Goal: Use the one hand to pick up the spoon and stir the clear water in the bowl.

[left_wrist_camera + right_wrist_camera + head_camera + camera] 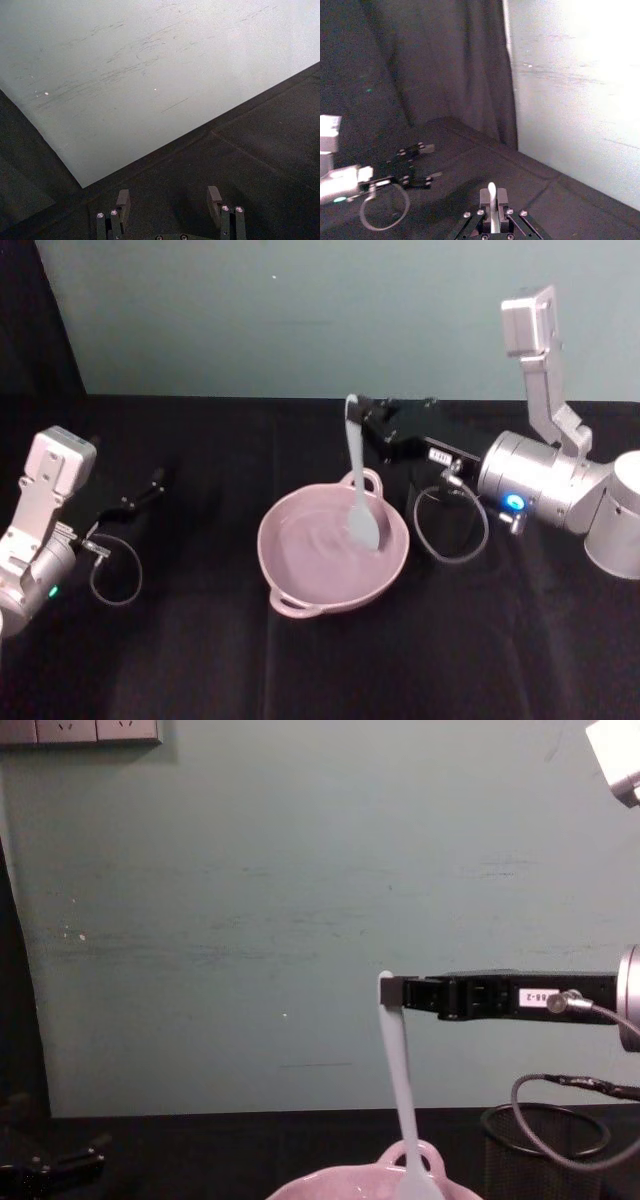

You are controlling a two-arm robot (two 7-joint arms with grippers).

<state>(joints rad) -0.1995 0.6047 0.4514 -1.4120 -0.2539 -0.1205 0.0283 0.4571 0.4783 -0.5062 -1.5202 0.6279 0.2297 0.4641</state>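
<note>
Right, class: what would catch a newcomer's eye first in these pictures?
The white spoon hangs almost upright, centre of the head view, its top clamped in the jaws of the right gripper. Its head dips into the pink bowl below. The left gripper rests open at far left.

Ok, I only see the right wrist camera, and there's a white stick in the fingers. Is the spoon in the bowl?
Observer: Yes, in the head view the spoon hangs from the right gripper, its scoop down inside the pink bowl.
Operator: Is there water?
Observer: Faint ripples show on the water around the scoop.
Operator: Anything else nearby?
Observer: The chest view shows a black mesh cup right of the bowl.
</note>
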